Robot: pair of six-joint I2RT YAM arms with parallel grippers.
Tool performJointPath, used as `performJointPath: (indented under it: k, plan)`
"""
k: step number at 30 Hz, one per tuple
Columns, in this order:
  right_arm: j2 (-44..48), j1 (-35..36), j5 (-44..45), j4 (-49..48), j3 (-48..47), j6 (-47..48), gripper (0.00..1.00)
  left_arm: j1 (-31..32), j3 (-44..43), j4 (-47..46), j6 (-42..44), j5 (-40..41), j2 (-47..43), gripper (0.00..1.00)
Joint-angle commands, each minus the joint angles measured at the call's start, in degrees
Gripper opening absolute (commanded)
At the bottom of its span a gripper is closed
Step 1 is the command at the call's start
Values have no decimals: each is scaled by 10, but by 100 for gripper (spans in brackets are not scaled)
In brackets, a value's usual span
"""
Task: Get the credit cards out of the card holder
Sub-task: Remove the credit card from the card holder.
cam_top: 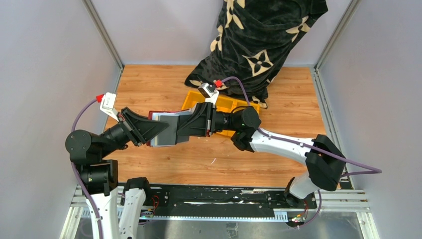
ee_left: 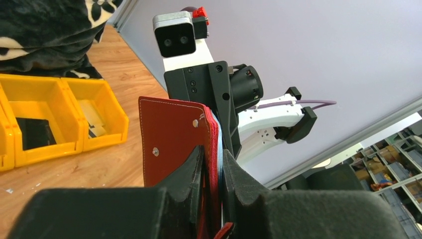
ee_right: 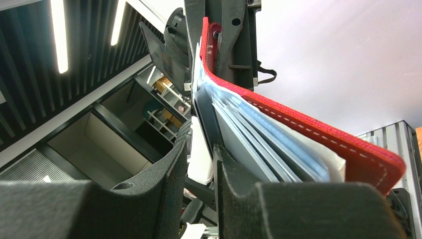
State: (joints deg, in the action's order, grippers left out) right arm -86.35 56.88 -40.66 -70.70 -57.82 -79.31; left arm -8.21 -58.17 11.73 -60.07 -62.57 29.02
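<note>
The card holder (cam_top: 169,137) is held up between the two grippers, just left of centre in the top view, over the wooden table (cam_top: 164,84). It hangs open, red outside and silvery-grey inside.

A black blanket (cam_top: 259,40) with a pale flower pattern is heaped at the top of that view, right of centre. Its lower edge touches a yellow bin (cam_top: 226,102) that sits just behind the right arm's wrist. In the left wrist view one bin compartment holds a dark flat thing (ee_left: 32,133).

The left gripper (ee_left: 213,159) comes in from the left and is clamped on the holder's edge, with a red flap and blue-grey layers pinched between its fingers. The right gripper (ee_right: 200,147) meets the holder from the right. Its fingers stand a little apart, and a pale shape shows in the narrow gap; I cannot tell what that shape is.

The cards (ee_right: 259,139) are still in the holder, fanned as thin blue-grey sheets inside the curved red cover at the centre of the right wrist view.

Two small metal studs (ee_left: 195,122) sit on the red flap.
</note>
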Motion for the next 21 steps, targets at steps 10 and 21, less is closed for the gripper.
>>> performJointPath:
  k: [10,21]
  plan:
    - [-25,0,4,-80,-33,-31,11,1,-9,-6,3,-2,-2,18]
    - [-11,-2,16,-94,-4,-28,0,1,-9,2,1,0,0,39]
